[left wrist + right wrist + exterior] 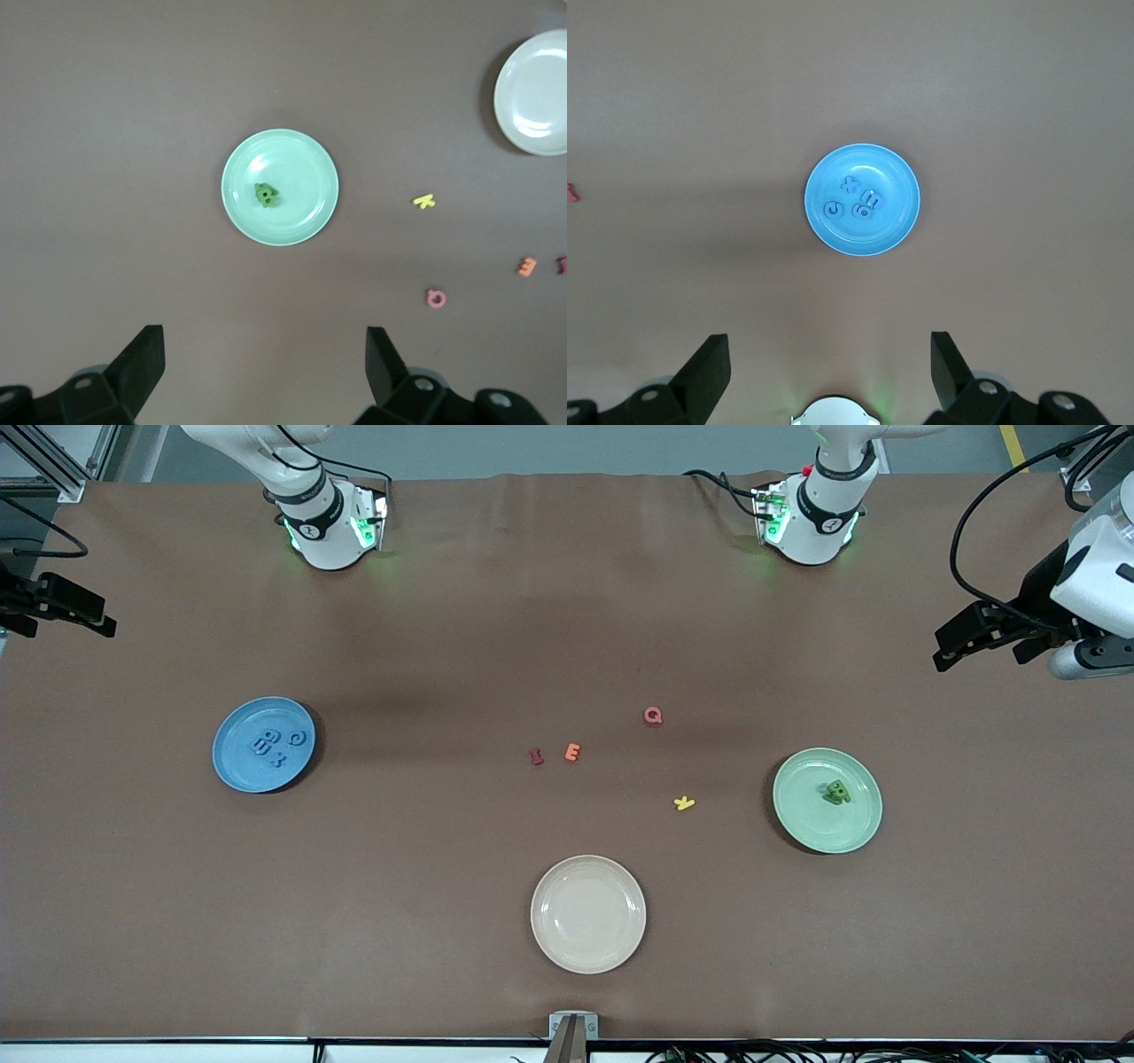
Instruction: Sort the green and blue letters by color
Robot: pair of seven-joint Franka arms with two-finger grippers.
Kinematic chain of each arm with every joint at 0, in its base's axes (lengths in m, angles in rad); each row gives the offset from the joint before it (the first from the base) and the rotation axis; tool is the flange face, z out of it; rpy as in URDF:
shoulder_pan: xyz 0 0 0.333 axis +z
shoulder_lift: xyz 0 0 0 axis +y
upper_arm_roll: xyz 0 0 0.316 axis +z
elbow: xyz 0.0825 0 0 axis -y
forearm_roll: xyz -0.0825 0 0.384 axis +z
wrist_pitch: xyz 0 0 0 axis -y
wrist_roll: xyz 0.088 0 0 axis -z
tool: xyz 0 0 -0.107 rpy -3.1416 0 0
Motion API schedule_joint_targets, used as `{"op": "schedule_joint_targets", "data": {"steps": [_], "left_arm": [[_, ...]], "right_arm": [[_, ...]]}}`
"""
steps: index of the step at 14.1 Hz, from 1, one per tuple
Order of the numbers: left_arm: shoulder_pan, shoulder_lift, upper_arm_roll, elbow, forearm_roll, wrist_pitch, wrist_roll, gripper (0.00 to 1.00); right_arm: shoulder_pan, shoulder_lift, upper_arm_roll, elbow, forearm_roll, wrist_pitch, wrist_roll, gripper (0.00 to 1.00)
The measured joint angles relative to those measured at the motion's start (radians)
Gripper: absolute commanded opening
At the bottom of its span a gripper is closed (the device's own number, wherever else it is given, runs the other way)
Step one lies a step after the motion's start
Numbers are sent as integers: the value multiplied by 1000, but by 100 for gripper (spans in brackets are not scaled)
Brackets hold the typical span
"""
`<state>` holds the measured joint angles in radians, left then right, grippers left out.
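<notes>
Blue letters lie on the blue plate at mid-left of the front frame; green letters sit piled on the green plate at mid-right. Left gripper and right gripper wait high above their plates, fingers spread, holding nothing

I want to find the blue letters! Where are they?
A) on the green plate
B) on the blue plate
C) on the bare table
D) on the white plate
B: the blue letters all lie together on the blue plate, toward the right arm's end of the table; the right wrist view shows it too.
</notes>
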<state>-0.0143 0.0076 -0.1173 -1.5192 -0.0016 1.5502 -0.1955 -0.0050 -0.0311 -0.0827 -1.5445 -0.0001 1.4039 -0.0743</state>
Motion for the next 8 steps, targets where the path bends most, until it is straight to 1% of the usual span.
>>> {"op": "schedule_joint_targets", "data": {"steps": [3, 8], "left_arm": [[2, -1, 4, 2, 6, -7, 18, 100], [9, -2, 8, 3, 6, -20, 10, 100]], "right_arm": [[0, -4, -1, -6, 0, 5, 0, 100], [0, -68, -1, -96, 0, 68, 0, 100]]}}
